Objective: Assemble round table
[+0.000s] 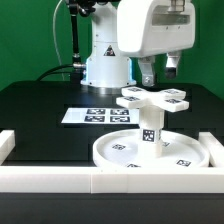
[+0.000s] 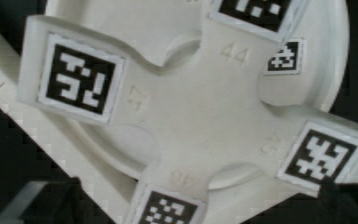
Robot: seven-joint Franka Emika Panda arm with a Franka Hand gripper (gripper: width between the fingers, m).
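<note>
The large round disc (image 1: 118, 152) lies on the black table near the front. The short post (image 1: 150, 131) stands upright at its middle. The flat lobed foot piece (image 1: 152, 98) sits on top of the post. My gripper (image 1: 159, 74) hangs just above and behind the foot piece, its two dark fingers spread apart and holding nothing. In the wrist view the foot piece (image 2: 185, 100) fills the frame, with tags on its lobes. A curved part of the disc (image 2: 60, 150) shows beneath it. My fingertips show at the bottom corners of that view.
The marker board (image 1: 98, 115) lies behind the disc toward the exterior view's left. Long white barrier bars run along the front (image 1: 100, 181), the left (image 1: 8, 142) and the right (image 1: 214, 142). The robot base (image 1: 105, 65) stands at the back.
</note>
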